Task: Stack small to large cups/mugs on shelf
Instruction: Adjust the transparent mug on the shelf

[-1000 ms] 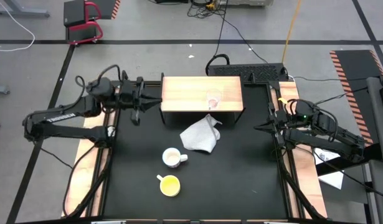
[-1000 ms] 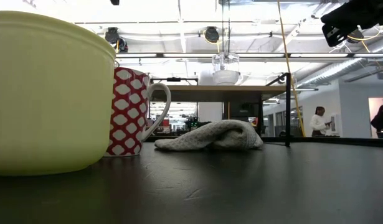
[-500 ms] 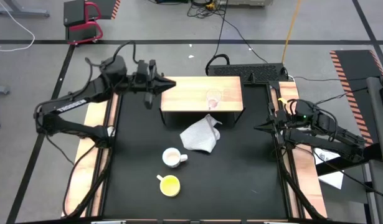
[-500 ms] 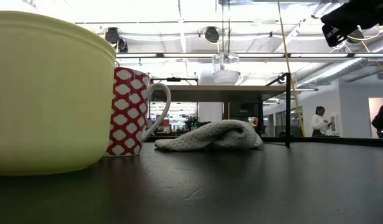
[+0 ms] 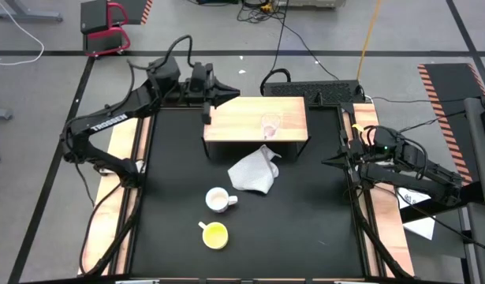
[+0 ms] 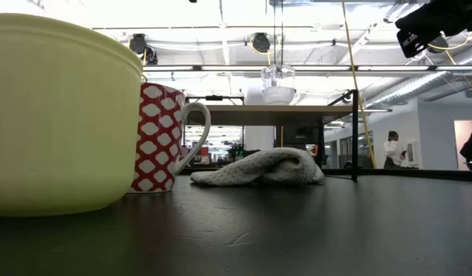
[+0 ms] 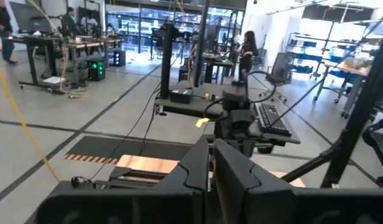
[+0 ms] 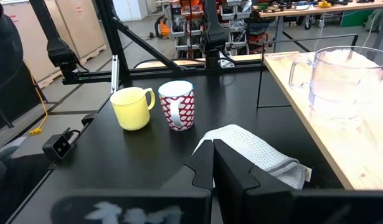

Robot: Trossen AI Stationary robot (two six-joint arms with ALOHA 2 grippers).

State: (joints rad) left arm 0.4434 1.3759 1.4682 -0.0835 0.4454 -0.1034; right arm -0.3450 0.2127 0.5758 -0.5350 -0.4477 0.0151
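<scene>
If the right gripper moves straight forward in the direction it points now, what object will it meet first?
Probably the grey-white cloth: it lies directly ahead of the shut right gripper. The red-and-white patterned mug stands farther on; depth is uncertain.

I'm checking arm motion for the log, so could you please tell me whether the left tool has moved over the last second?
Yes. In the high view the left tool has swung from beside the shelf's left side up to its far left corner.

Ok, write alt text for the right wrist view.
A black tabletop holds a yellow cup beside a red-and-white patterned mug, with a grey-white cloth nearer. A clear glass cup stands on the light-wood shelf. The right gripper is shut, empty.
</scene>
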